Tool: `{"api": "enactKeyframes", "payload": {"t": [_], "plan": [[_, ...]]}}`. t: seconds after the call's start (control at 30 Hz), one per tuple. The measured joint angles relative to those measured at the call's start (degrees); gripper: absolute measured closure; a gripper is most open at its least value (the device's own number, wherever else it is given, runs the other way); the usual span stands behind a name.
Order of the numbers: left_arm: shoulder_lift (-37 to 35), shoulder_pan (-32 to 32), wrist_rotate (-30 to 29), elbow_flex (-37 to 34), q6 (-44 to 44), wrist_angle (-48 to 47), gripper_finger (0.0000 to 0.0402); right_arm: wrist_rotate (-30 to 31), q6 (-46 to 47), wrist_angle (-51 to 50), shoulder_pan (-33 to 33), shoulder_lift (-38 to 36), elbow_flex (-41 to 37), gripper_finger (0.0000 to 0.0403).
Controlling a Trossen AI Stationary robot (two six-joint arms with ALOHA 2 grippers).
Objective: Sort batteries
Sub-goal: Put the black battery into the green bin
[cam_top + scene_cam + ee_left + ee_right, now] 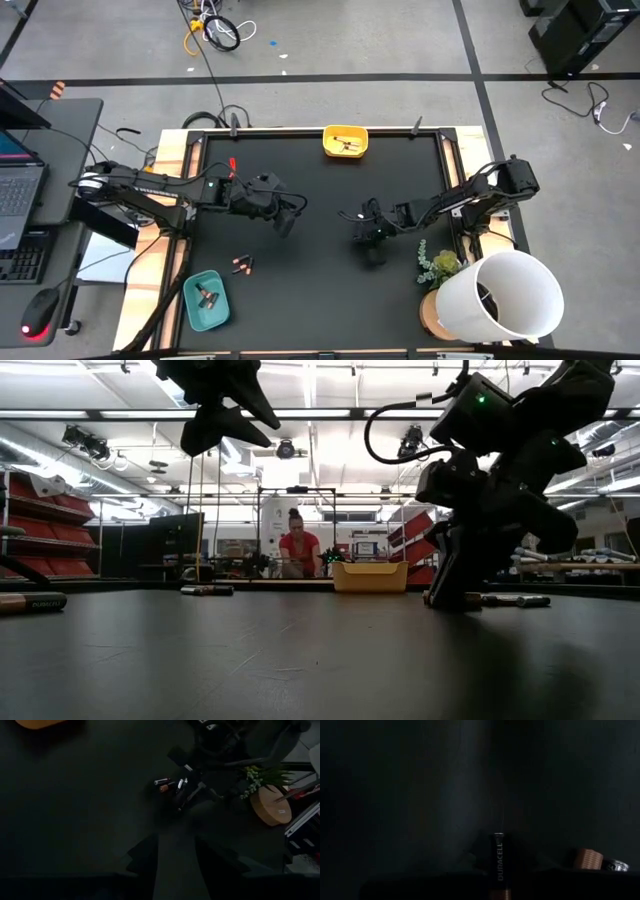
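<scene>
The right claw (370,240) is down on the black table (320,300), its fingers pinching a copper-and-black Duracell battery (499,865) — more batteries (170,785) lie just beside it. The left claw (288,222) hangs above the table, fingers spread, holding nothing. Farther off, a teal tray (205,300) and a yellow tray (345,141) hold batteries.

Grey concrete floor (330,40) crossed by dark tape lines, cables (215,32) trailing over it. A desk with a laptop (15,190) sits alongside. Out back, ceiling strip lights (90,415) glow, red shelving (45,525) lines one wall, a person (297,550) sits.
</scene>
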Motion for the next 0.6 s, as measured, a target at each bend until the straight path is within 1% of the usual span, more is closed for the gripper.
{"api": "enactKeyframes", "payload": {"t": [0.2, 0.33, 0.43, 0.6], "plan": [[0.0, 0.0, -0.1, 0.0, -0.1, 0.0, 0.0255, -0.1, 0.0, -1.2, 0.0, 0.4, 1.8, 0.0379], [0.0, 0.0, -0.2, 0.0, -0.2, 0.1, 0.0255, 0.0, -0.1, -2.1, 0.0, 0.8, 5.0, 0.0379], [0.0, 0.0, -0.2, 0.0, -0.5, 0.1, 0.0255, 0.8, -0.3, -1.9, -0.4, 0.8, 7.8, 0.0401], [0.0, -0.9, -1.6, -1.2, -3.6, 1.5, 0.0255, 1.7, -0.2, -0.1, -1.9, 0.8, 12.5, 0.0397]]}}
